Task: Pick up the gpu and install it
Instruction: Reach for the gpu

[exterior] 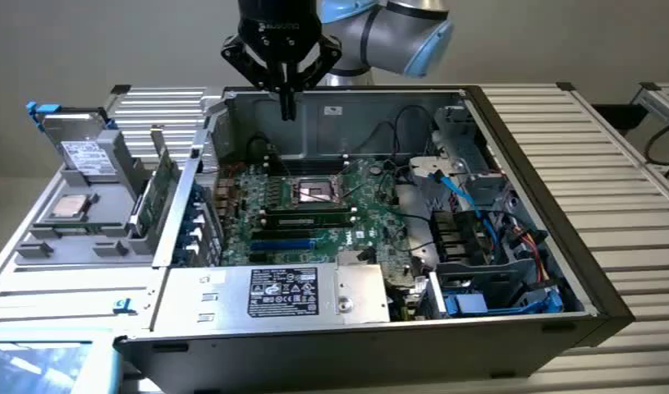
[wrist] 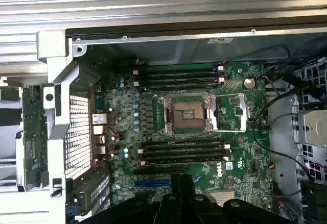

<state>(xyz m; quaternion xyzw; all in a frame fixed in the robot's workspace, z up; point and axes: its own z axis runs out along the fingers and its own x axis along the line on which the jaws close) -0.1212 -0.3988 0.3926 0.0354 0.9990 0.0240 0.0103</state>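
Black gripper (exterior: 287,103) with fingers pressed together and holding nothing, hanging over the open computer case (exterior: 356,123), at 12 o'clock of the motherboard (exterior: 367,197) in the exterior view, gpu (exterior: 167,176) standing on edge in the grey tray (exterior: 49,246) at 9 o'clock, outside the case

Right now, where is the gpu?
The gpu stands on edge in the grey parts tray at the exterior view's left, just outside the open computer case, with the hard drive further left.
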